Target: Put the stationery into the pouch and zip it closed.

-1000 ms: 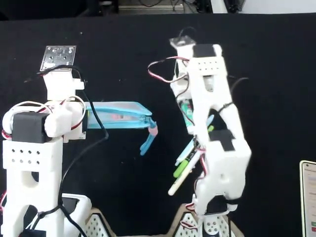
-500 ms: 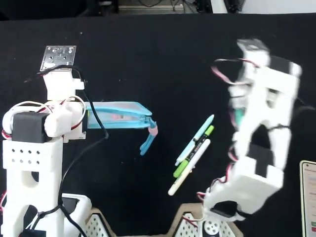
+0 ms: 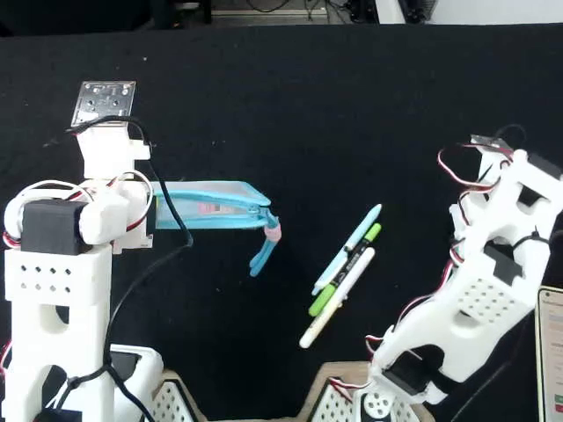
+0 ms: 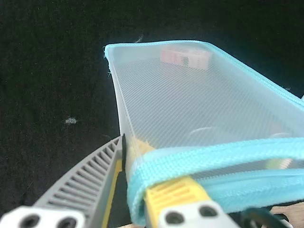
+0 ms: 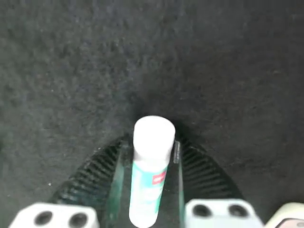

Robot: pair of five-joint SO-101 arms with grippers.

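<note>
A translucent pouch with light blue trim lies left of centre, its blue and pink zip pull trailing toward the front. My left gripper is shut on the pouch's left end; in the left wrist view the pouch sits between the jaws of that gripper. A light blue pen, a green highlighter and a white pen lie together mid-table. My right gripper is opening around a white and teal stick, down on bare black cloth at the right.
The right arm stands folded at the right side. A square grey tag is fixed to the left arm. A phone shows at the right edge. Black cloth covers the table.
The right arm has swung from above the pens to the right side with the stick in its gripper, uncovering the three pens. The left arm and pouch have not moved.
</note>
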